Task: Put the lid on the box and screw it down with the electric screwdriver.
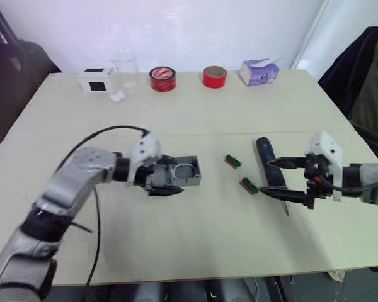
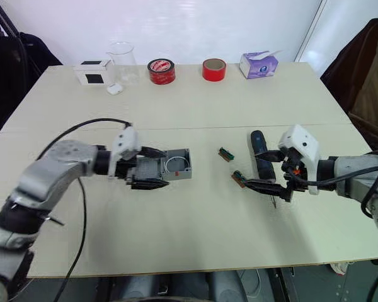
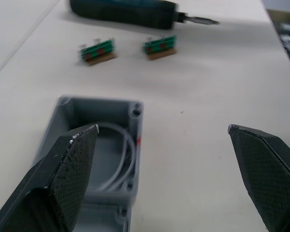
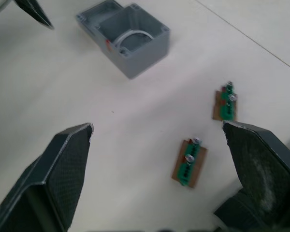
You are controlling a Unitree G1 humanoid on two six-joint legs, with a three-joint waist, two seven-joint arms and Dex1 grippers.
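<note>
The left pincer (image 2: 152, 168) is spread wide beside the open box (image 2: 177, 165) near the desk's (image 2: 195, 239) middle, gripping nothing. The right pincer (image 2: 269, 170) is likewise wide open and empty, held above the screwdriver (image 2: 261, 152), which lies flat near two green parts (image 4: 188, 162).

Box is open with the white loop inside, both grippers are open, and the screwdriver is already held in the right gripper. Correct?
Not quite. The electric screwdriver lies on the table, ungripped; the right gripper is open with nothing between its fingers, as the right wrist view shows. The rest holds: the box is open with the white loop inside, and the left gripper is open.
</note>
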